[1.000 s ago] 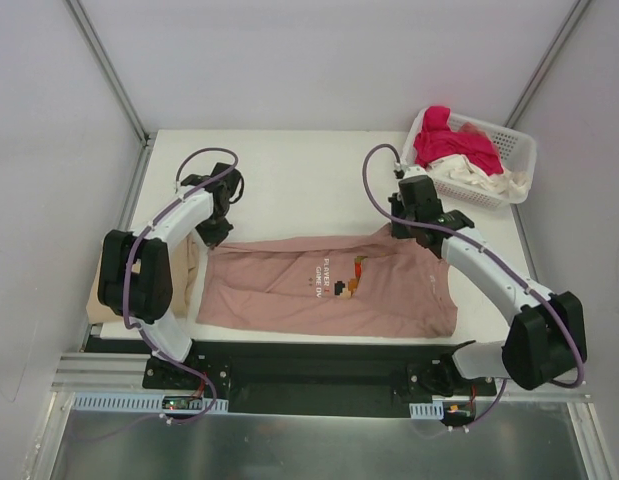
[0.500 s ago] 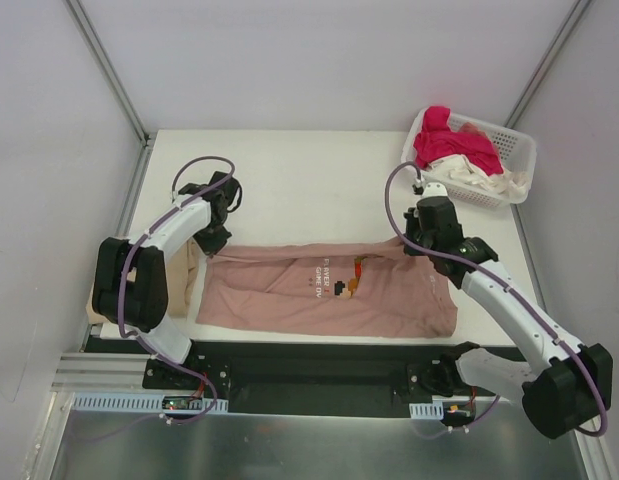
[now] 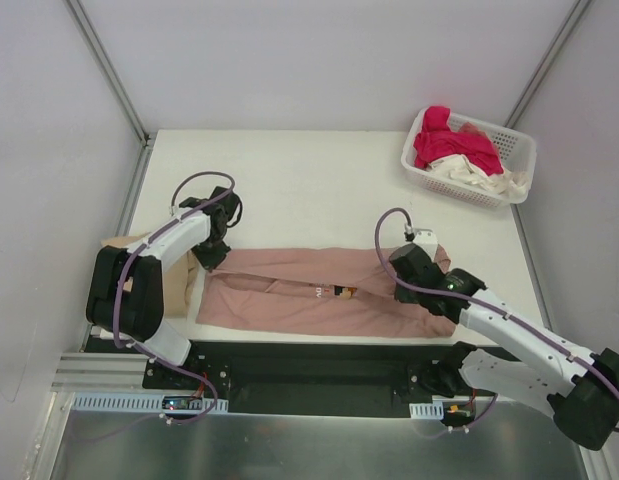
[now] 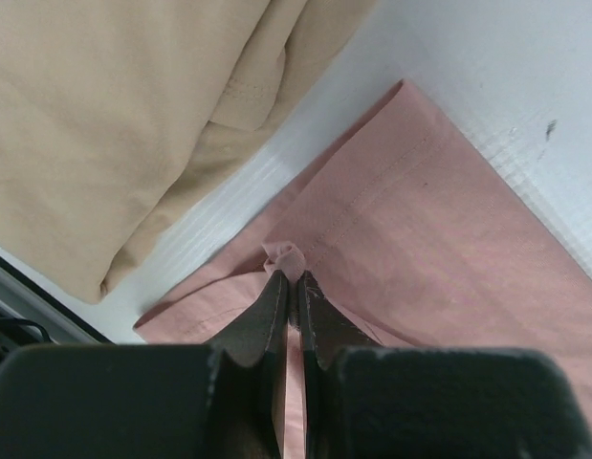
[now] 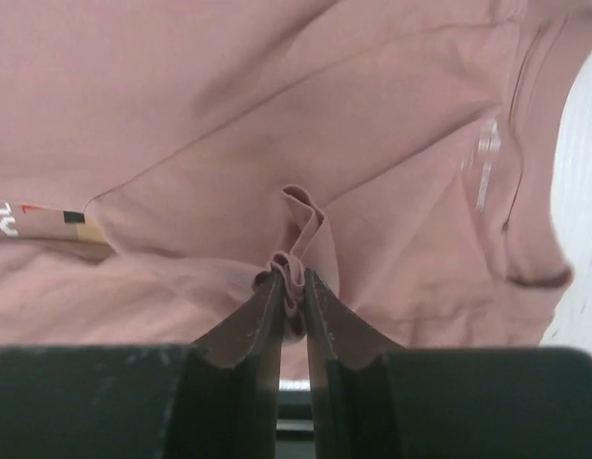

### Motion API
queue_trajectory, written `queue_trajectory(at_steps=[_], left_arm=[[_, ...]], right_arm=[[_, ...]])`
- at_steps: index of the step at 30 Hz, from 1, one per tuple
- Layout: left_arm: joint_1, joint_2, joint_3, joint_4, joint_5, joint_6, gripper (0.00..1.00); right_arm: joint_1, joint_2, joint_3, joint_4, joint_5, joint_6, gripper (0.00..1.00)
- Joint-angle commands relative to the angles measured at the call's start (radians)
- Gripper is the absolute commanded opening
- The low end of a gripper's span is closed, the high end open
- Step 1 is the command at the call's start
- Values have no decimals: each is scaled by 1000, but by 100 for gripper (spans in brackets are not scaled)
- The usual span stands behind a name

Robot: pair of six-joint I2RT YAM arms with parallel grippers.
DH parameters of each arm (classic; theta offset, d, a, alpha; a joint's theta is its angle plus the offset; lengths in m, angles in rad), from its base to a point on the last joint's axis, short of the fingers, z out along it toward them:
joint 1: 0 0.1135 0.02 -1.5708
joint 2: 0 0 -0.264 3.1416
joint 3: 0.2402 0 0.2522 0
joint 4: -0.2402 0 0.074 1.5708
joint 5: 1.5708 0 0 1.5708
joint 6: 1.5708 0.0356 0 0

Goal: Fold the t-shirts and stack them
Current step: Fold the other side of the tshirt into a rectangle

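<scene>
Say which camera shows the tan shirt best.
Left wrist: the tan shirt fills its upper left, folds clear. In the top view the left arm partly hides it; the right wrist shows only the pink shirt.

Four shirts are counted: one pink shirt (image 3: 329, 295); one tan shirt (image 4: 114, 115); one red shirt (image 3: 449, 145); one cream shirt (image 3: 479, 178), though whether more are buried under these last two cannot be told; one basket (image 3: 521, 150) is seen; one table (image 3: 309, 190); two arms are counted, the left arm (image 3: 159, 240) and the right arm (image 3: 509, 325); two grippers, the left gripper (image 4: 291, 280) and the right gripper (image 5: 294, 277).
</scene>
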Motion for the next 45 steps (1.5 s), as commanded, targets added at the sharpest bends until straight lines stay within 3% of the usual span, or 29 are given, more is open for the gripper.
queue_trajectory(at_steps=[1,4,8,10,11,12,16,19,23,27,30,41,45], left_arm=[[-11,-41,-28,-14,-6,-32,0],[-11,-50,-40,-14,-7,-32,2],[-11,-84,-54,-15,-1,-26,38],[-12,-127,-60,-14,14,-24,53],[-12,-142,-57,-15,19,-23,58],[-17,-159,-55,-15,25,-15,76],[-46,-246,-32,-12,69,-1,99],[-106,-253,3,-6,98,13,99],[-169,-213,17,43,158,39,99],[-183,-133,-12,112,229,53,99],[-184,-92,-46,155,247,50,99],[-184,-30,-160,235,259,31,99],[-184,-39,-189,247,256,25,99]], right_arm=[[123,-51,-55,-133,148,336,18],[203,-61,-90,-143,172,454,23],[286,-58,-66,-198,165,494,72],[294,-55,-38,-218,156,464,80],[297,-52,-21,-236,151,426,91],[295,-51,12,-242,149,401,99],[289,-14,105,-253,186,289,97],[256,40,151,-244,212,231,97],[144,145,166,-221,130,129,97],[127,218,155,-187,12,60,98],[122,277,132,-164,10,65,99],[78,416,74,-153,85,145,68],[78,388,60,-166,114,184,38]])
